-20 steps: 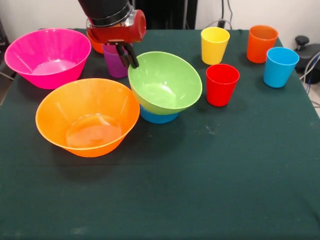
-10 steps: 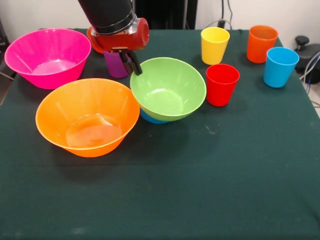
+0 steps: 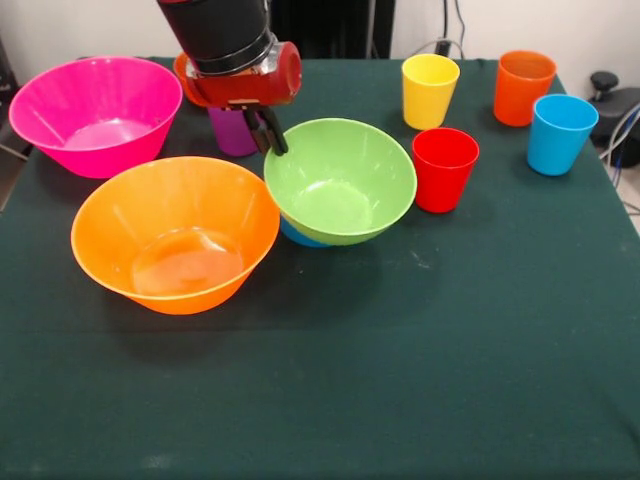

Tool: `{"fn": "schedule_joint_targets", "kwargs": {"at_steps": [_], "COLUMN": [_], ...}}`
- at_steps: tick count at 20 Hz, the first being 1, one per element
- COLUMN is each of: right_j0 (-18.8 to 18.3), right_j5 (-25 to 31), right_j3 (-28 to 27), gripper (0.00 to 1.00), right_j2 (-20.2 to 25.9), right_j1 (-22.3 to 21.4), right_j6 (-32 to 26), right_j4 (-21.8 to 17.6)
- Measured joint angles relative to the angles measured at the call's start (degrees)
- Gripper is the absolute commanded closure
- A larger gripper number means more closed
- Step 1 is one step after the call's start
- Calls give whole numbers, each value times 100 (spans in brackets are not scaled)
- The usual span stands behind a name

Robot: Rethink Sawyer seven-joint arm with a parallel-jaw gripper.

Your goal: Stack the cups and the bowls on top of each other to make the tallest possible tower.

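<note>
Nearest, the large orange bowl [image 3: 175,235] sits apart, not yet stacked. Behind it the green bowl [image 3: 340,180] rests in the small blue bowl [image 3: 300,236], starting the tower; my gripper [image 3: 268,134] is clenched on its far-left rim to seat it. Farthest, cups [image 3: 430,90] wait along the back.

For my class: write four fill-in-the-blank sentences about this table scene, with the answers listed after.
1. The green bowl sits on a small ____ bowl.
2. The end effector grips the green bowl's ____.
3. The red cup stands nearest the ____ cup.
4. The large orange bowl contains ____.

Answers: blue; rim; yellow; nothing
</note>
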Motion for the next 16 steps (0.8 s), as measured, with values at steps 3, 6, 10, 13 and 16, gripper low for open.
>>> {"fn": "schedule_joint_targets", "kwargs": {"at_steps": [3, 6, 10, 13, 16], "right_j0": [-58, -167, -304, -403, -523], "right_j5": [0, 0, 0, 1, -23], "right_j3": [84, 241, 465, 637, 861], "gripper": [100, 100, 100, 100, 100], "right_j2": [24, 61, 101, 135, 154], "right_j1": [-33, -126, -271, -385, -525], "right_j6": [0, 0, 0, 0, 0], "right_j4": [0, 0, 0, 0, 0]}}
